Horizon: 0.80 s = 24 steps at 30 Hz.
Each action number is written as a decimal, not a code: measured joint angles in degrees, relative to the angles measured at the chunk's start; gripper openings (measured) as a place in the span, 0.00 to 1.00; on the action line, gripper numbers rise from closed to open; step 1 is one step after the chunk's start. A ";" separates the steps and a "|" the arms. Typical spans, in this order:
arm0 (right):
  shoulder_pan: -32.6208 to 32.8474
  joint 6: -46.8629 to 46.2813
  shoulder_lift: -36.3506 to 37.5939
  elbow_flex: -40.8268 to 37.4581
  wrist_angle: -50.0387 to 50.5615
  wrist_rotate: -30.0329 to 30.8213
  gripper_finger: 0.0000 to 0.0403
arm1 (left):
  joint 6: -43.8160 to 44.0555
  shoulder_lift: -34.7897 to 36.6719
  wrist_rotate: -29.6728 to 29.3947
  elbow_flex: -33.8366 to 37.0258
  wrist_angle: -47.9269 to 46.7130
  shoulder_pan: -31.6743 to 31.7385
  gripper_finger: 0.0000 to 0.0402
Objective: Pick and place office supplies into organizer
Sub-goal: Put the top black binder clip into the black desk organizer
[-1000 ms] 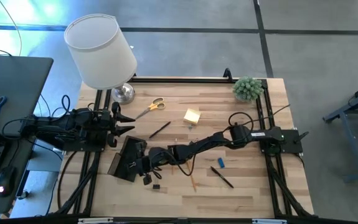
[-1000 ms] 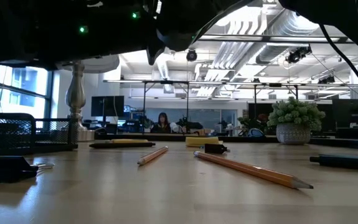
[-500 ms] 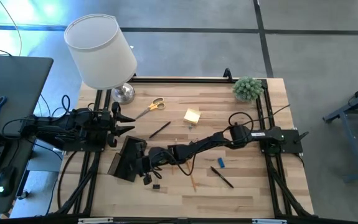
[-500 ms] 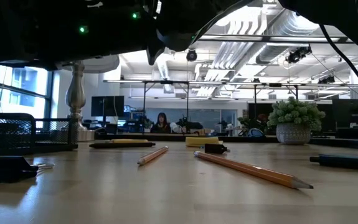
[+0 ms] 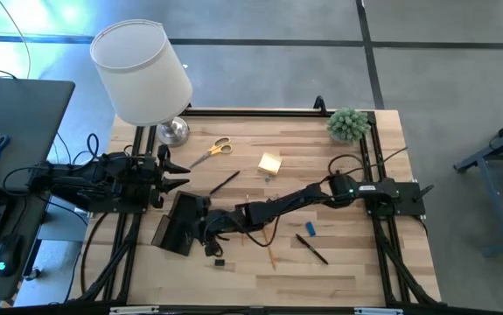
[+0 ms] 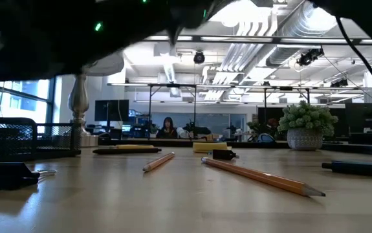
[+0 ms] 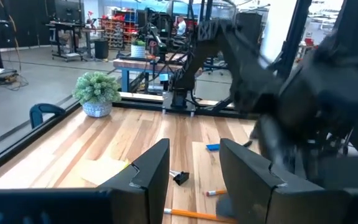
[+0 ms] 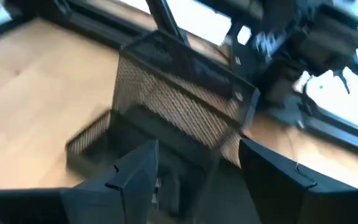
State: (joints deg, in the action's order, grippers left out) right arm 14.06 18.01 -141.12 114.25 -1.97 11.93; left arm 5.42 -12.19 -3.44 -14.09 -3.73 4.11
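Jaws of the right gripper [image 5: 207, 229] stand wide and empty right at the organizer [image 5: 178, 224], which sits near the desk's [image 5: 338, 271] left side, while the left gripper [image 5: 174, 170], parted about halfway and holding nothing, waits just beyond it. Risk: any sideways swing could knock the light mesh organizer askew or tip it. Pulling back low could also sweep the clips [image 5: 220, 261] and pencil [image 5: 271, 255] just beside it out of reach.

Grey concrete floor [image 5: 443, 79]; exposed ceiling ducts [image 6: 263, 26] overhead.
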 joint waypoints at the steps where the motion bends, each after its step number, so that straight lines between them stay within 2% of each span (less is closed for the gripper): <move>1: 0.19 -0.23 1.29 0.01 3.47 1.18 0.54 | 0.01 0.00 0.00 0.00 -0.03 0.01 0.33; 8: 0.13 -10.98 8.33 0.09 29.45 5.91 0.51 | 1.48 0.00 -0.30 0.00 -1.08 -0.01 0.33; 13: -0.87 -20.26 9.34 0.07 46.12 10.83 0.49 | 3.29 0.00 -1.04 0.00 -2.59 0.00 0.33; 18: -1.30 -25.22 9.34 0.03 54.91 14.57 0.48 | 4.07 0.00 -2.99 0.00 -4.33 0.01 0.33; 24: -2.30 -28.56 9.34 0.01 59.91 15.03 0.48 | 4.03 -0.02 -4.50 0.00 -5.51 0.00 0.33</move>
State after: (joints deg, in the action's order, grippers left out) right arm 11.76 -10.55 -131.79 114.26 57.94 26.96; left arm 9.46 -12.21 -7.94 -14.09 -9.23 4.10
